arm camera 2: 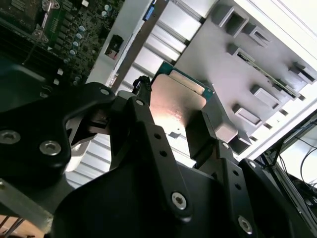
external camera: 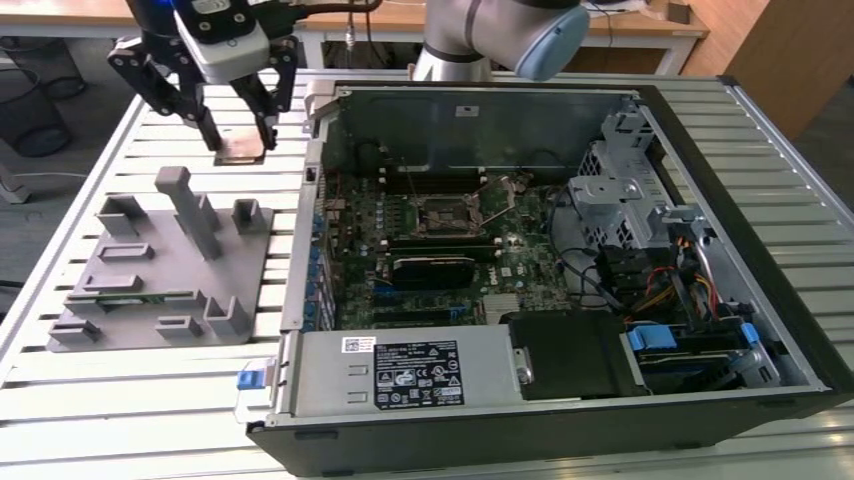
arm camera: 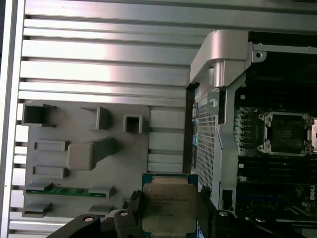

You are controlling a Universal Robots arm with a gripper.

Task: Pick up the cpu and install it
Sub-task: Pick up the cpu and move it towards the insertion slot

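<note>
The cpu (external camera: 242, 149) is a small flat square chip with a silvery top, held in the air above the slatted table between the grey tray (external camera: 160, 262) and the open computer case (external camera: 561, 260). My gripper (external camera: 242, 150) is shut on it, one black finger on each side. Both wrist views show the cpu (arm camera: 169, 208) (arm camera 2: 176, 101) clamped between the black fingers (arm camera 2: 200, 131). The motherboard's black socket (external camera: 445, 213) with its metal frame lies inside the case, to the exterior view's right of the gripper; the first wrist view also shows the socket (arm camera: 287, 133).
The grey tray (arm camera: 89, 163) carries raised blocks and a long green memory stick (arm camera: 69, 190). The case's metal wall (arm camera: 218, 64) stands between the gripper and the motherboard. Cables and drive bays (external camera: 654, 260) fill the case at the exterior view's right. A person's desk edge runs behind.
</note>
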